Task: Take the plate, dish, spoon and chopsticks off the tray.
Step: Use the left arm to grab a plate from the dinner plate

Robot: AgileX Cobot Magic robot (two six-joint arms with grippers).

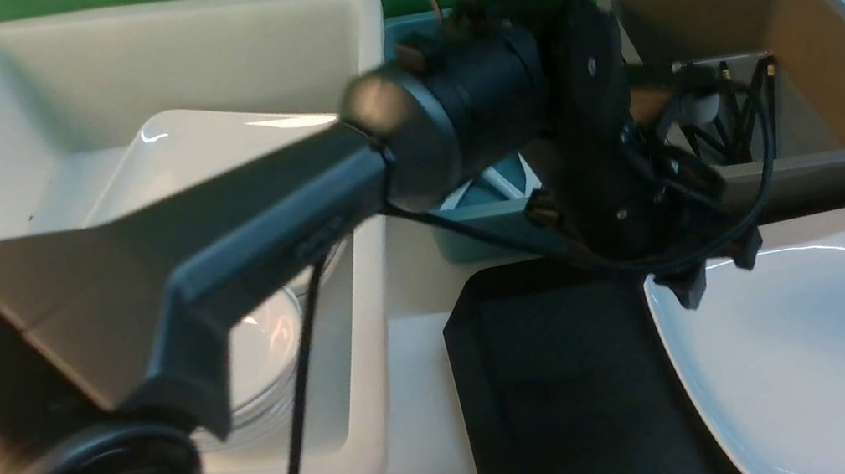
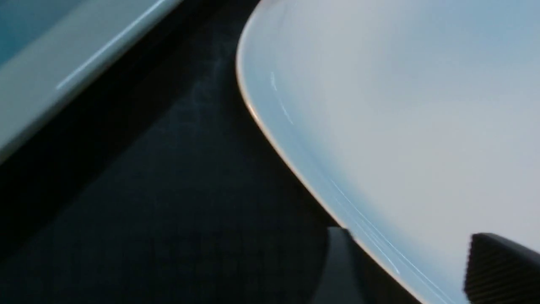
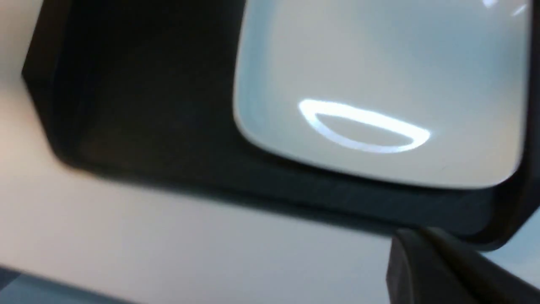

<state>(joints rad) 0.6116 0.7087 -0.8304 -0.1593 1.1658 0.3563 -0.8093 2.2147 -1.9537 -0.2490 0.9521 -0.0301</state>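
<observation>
Our left tool (image 1: pixel 718 273) is released, its jaws set apart and straddling the rim at the plate's far-left corner. In the left wrist view one finger (image 2: pixel 337 270) stands outside the rim, just above the dark tray, and the other finger (image 2: pixel 502 270) hangs over the white inside of the plate, with the thin rim running between them. We judge that nothing is clamped yet. From there the plate (image 1: pixel 813 345) spreads away toward the robot's right and toward the robot itself. It lies flat on the right half of the tray (image 1: pixel 564 384), so almost all of its weight lies to one side of the grip point. The tray's textured left half lies between the plate and the strip of pale surface (image 1: pixel 424 406). Beyond that strip, to the robot's left, stands the white bin (image 1: pixel 107 66), which holds a similar plate. The left arm is the nearer one to both the rim and that bin, so we expect the lift to fall to it. Our right tool (image 3: pixel 438 270) shows only in its own wrist view. It is clenched on nothing we can see and sits apart from the tray and the plate.
</observation>
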